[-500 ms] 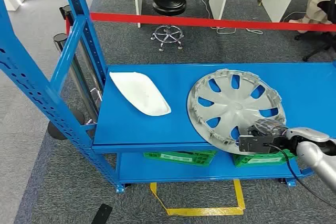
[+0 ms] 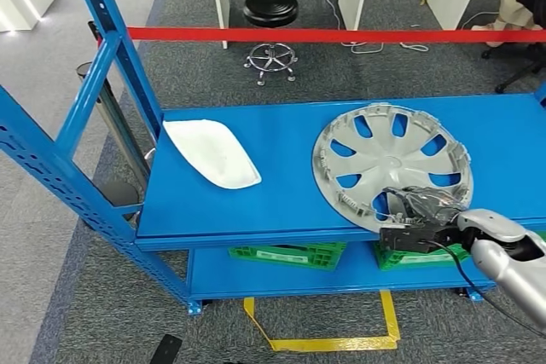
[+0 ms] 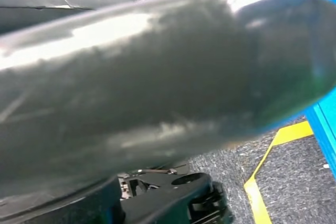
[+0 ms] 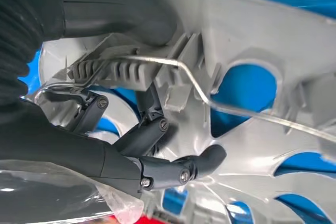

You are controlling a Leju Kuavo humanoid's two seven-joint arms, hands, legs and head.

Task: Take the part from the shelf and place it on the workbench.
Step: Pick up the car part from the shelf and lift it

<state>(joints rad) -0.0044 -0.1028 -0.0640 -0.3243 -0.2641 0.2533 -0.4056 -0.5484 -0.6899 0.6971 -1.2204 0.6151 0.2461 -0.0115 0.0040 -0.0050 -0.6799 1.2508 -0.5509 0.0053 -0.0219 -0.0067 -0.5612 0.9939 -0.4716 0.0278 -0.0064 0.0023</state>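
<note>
A silver hubcap point(image 2: 392, 155) with several blue-showing cutouts lies on the blue shelf point(image 2: 283, 142), its near rim jutting over the front edge. My right hand point(image 2: 421, 215) grips that near rim. In the right wrist view the thumb point(image 4: 118, 3) presses on one face of the hubcap point(image 4: 253, 35), and the dark fingers point(image 4: 158, 166) curl against the other, by the wire ring. My left hand point(image 3: 158, 66) is a close, blurred grey shape, and how its fingers lie is unclear.
A white curved part point(image 2: 209, 153) lies on the shelf's left half. Green crates point(image 2: 290, 253) sit on the lower level. Blue uprights point(image 2: 96, 91) rise at the left. Red barrier tape point(image 2: 322, 35) and a black stool point(image 2: 270, 8) stand behind. Yellow tape point(image 2: 322, 343) marks the floor.
The whole view has shifted as the camera moved. The hubcap's rim now sits a little farther right of the white part, with my right hand still on it.
</note>
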